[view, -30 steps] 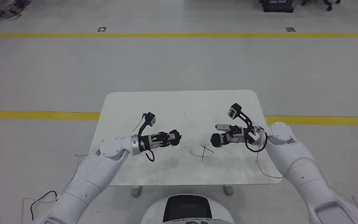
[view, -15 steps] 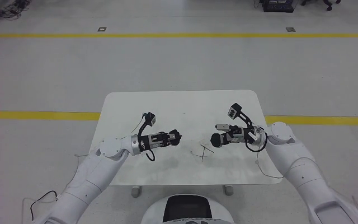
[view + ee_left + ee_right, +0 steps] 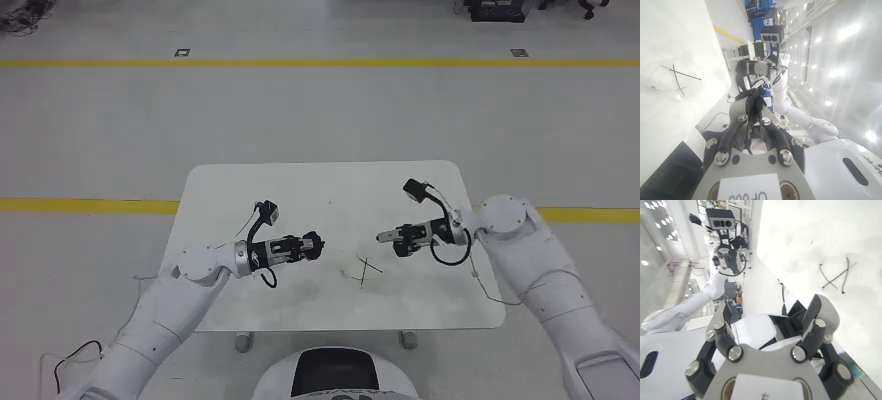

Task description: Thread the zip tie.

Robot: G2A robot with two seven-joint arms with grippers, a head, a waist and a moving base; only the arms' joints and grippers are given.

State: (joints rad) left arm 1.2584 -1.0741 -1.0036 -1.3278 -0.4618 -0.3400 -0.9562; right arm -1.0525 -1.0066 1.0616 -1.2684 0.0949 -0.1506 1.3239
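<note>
Currently left gripper (image 3: pixel 318 242) is shut, empty; right gripper (image 3: pixel 384 238) spread open, empty. Loose ties (image 3: pixel 367 270) lie crossed on table (image 3: pixel 300 190) between them, slightly nearer.

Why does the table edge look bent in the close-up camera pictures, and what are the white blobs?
Left wrist view: a wide lens bows the table edge, the ceiling lights flare into blobs, and glare washes the top pale around the zip ties. Right wrist view: the same bowing and a bright tabletop. Top view: even light, and the yellow floor lines run straight.
</note>
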